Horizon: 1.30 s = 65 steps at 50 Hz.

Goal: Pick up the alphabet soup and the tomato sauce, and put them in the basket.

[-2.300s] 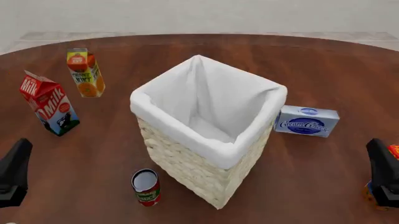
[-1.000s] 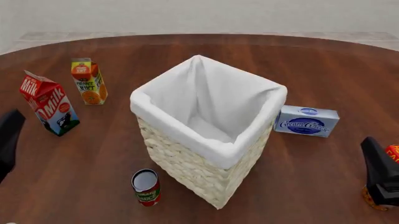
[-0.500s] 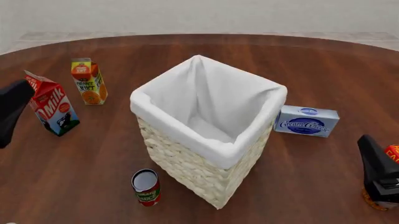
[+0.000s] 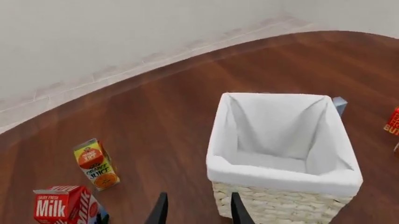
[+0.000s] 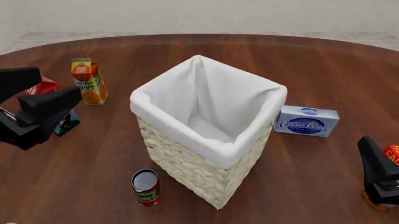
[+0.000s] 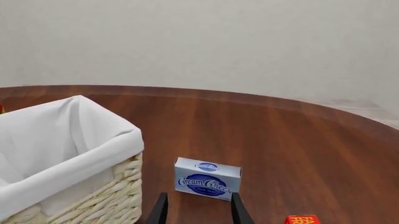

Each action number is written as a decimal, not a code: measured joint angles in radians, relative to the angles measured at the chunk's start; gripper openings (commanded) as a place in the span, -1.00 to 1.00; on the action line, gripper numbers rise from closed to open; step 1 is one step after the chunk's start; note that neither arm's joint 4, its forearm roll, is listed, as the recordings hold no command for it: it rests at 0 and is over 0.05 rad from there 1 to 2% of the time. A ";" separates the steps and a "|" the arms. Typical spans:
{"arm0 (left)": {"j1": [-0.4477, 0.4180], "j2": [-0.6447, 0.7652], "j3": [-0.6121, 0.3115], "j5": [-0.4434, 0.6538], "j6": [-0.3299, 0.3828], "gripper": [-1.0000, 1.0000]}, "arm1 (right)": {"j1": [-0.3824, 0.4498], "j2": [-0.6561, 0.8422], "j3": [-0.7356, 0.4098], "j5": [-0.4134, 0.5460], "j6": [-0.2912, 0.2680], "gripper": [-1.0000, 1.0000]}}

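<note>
The basket [image 5: 206,126] stands in the middle of the table, cream wicker with a white liner; it also shows in the left wrist view [image 4: 281,172] and the right wrist view [image 6: 68,154]. The tomato sauce [image 5: 145,187] stands upright near the basket's front left corner, red and green with a silver top. Only an orange sliver [image 5: 372,203] of the alphabet soup shows under my right arm. My left gripper [image 5: 59,86] is open and empty, raised at the left and well apart from the can. My right gripper [image 5: 372,161] is open and empty at the right edge.
A milk carton [image 5: 44,87] is mostly hidden behind my left arm. An orange juice carton [image 5: 89,81] stands at the back left. A blue cream cheese box [image 5: 306,121] lies right of the basket. A red box [image 5: 393,156] is at the right edge.
</note>
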 measured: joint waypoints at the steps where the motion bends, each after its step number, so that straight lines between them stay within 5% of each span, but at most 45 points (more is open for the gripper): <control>1: -0.003 0.011 -0.006 0.006 0.005 1.00 | 0.000 0.000 0.000 0.000 0.000 1.00; 30: -0.079 0.180 -0.086 0.168 0.040 1.00 | -0.002 0.000 0.000 -0.002 0.001 1.00; 65: -0.191 0.267 -0.015 0.236 -0.050 1.00 | 0.000 0.004 0.000 -0.004 -0.002 1.00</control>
